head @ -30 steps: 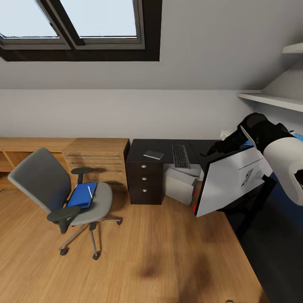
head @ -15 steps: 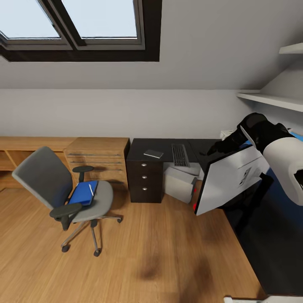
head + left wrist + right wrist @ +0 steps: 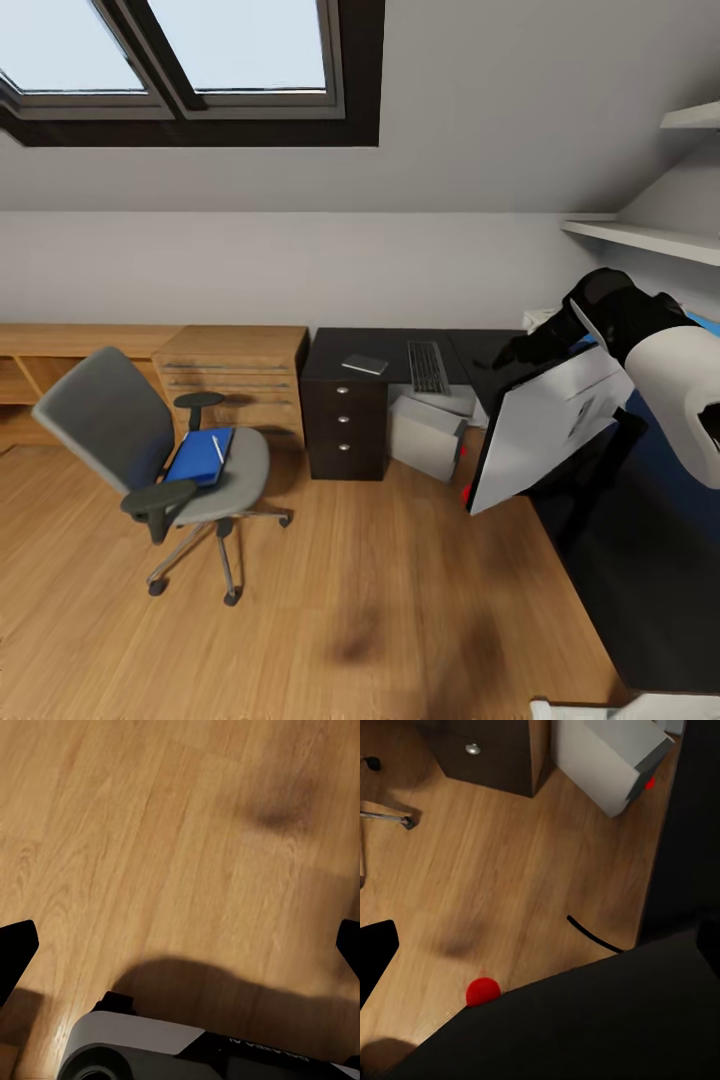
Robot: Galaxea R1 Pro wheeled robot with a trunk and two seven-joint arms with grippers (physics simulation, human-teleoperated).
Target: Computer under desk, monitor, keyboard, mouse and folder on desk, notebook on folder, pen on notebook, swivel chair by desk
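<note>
Right gripper [image 3: 545, 350] wide open, not clamped on the monitor [image 3: 545, 430] at frame right, which already stands upright on the desk [image 3: 375, 362]; left jaws standing wide, empty.

Light grey boxy computer tower [image 3: 430, 436] half hidden under the black desk with silver knobs [image 3: 345, 420]. Wide flat monitor [image 3: 545, 425] seen from its pale back, screen side hidden. Light wooden low shelf [image 3: 30, 375] cut off at the edge, partly behind the grey office chair [image 3: 150, 455]
</note>
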